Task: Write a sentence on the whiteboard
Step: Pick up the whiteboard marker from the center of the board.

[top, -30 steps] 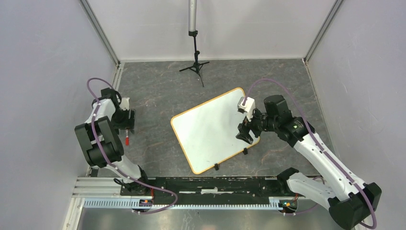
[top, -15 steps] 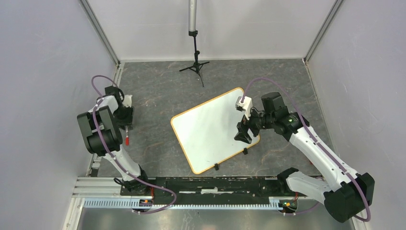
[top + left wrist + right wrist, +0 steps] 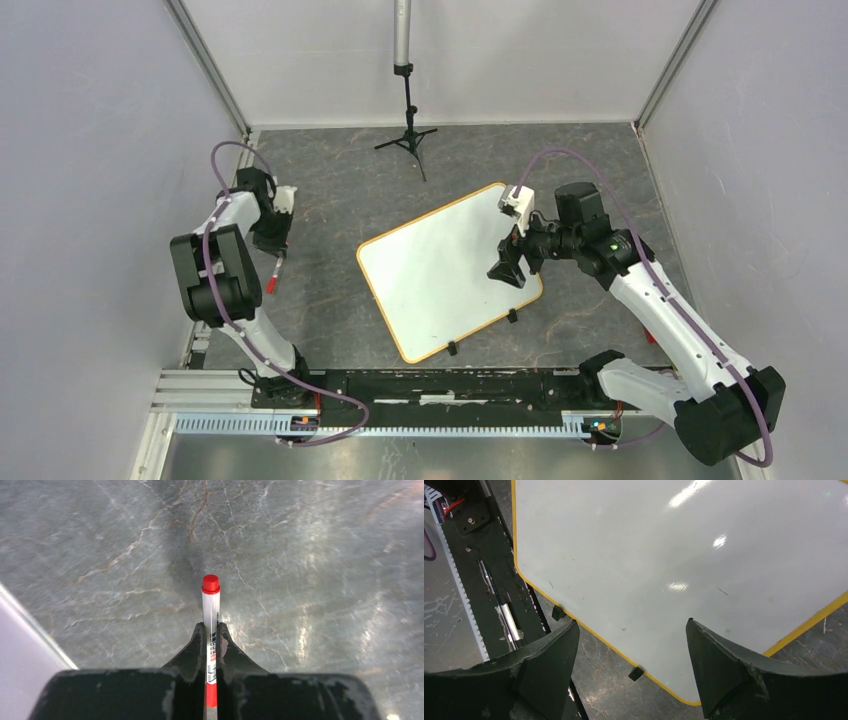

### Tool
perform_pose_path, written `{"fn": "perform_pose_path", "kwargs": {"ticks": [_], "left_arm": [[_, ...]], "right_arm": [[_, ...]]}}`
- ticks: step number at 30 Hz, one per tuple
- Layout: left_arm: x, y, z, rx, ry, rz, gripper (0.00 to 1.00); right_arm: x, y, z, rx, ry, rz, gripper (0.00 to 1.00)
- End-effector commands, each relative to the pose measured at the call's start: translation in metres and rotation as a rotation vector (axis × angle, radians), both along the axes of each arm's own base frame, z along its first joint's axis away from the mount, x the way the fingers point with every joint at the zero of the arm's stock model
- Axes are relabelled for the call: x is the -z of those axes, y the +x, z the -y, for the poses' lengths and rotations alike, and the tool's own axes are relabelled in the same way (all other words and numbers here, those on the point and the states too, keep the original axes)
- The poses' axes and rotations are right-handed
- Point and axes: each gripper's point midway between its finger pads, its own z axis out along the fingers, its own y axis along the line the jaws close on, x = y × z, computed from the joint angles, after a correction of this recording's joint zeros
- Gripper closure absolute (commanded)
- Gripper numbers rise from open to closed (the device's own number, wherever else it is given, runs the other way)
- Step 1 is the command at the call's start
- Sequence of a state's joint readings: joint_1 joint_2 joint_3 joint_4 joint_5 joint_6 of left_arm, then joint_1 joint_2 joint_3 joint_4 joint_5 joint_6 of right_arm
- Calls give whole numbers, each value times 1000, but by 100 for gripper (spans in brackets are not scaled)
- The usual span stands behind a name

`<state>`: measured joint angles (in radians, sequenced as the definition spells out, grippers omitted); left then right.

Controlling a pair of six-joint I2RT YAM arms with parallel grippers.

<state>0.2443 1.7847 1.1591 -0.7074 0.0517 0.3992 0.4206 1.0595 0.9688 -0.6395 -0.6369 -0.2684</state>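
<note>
The whiteboard (image 3: 440, 270) lies tilted on the dark table, white with a thin orange frame and two black clip feet (image 3: 452, 348) on its near edge. Its surface (image 3: 674, 545) is blank; no sentence shows on it. A white marker with a red cap (image 3: 210, 595) is clamped between the fingers of my left gripper (image 3: 210, 626), cap pointing away from the wrist. From above, the marker (image 3: 272, 278) sits at the far left, beside the left gripper (image 3: 275, 255). My right gripper (image 3: 503, 272) hangs open over the board's right near corner, nothing between its fingers (image 3: 716, 665).
A black tripod stand (image 3: 406, 135) rises at the back centre. The black mounting rail (image 3: 420, 385) runs along the near edge and also shows as a rail (image 3: 494, 580) in the right wrist view. Grey walls close in on both sides.
My left gripper has shut on the marker, and its wrist has swung toward the back. The right gripper has shifted slightly back along the board's right edge, still open.
</note>
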Motion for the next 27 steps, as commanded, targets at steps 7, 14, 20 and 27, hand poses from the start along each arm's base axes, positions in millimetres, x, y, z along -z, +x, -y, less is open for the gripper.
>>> {"fn": "perform_pose_path", "kwargs": {"ticks": [7,14,20,27], "left_arm": [[-223,15,73,295,-58,447,98],[-315,-38,199,741,-145,663,98],[-328,-90,289,1071,-283,642,98],[-306,-116,328,1262,-278,528,98]], "right_arm": [[-68,16,-16,56,183,101,16],[-116,14,-29,52,330,119,17],[-138,-3,-46,11,518,-33,21],[-131,-12,-59,-19,621,-208,24]]}}
